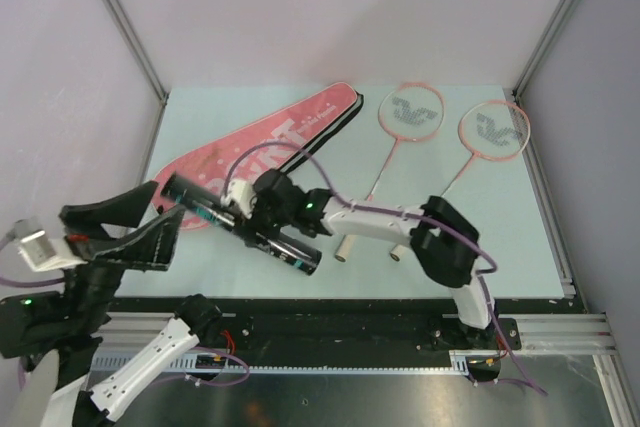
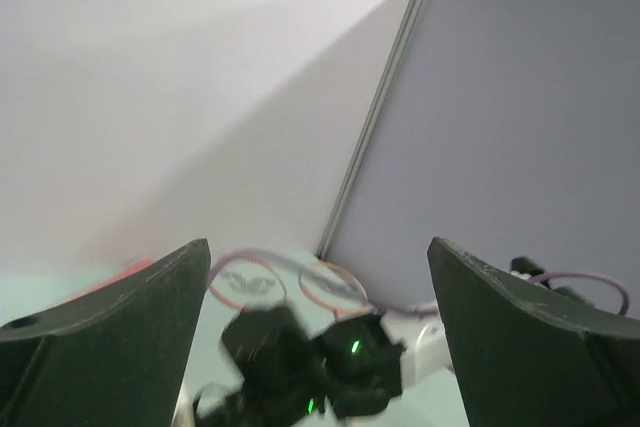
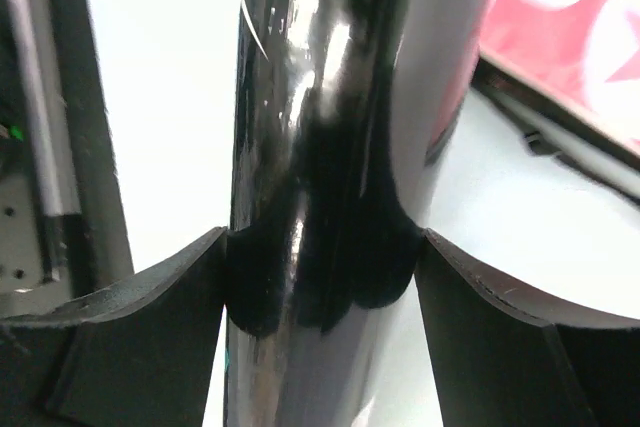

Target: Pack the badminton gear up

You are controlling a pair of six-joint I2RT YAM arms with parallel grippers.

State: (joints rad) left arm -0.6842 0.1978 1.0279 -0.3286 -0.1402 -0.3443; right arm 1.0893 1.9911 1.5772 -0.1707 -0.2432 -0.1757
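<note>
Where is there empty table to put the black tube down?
Bare table lies right of the right racket, toward the near-right corner, and behind the pink bag at the far left. The middle is crowded: tube, racket handles, right arm.

Black tube (image 1: 200, 207) gripped, diagonal; 2 rackets (image 1: 411, 113), pink bag (image 1: 262, 135) flat.

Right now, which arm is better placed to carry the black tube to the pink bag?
Right. The right end effector is shut on the black tube, close to the pink bag. The left end effector is open and holds nothing.
</note>
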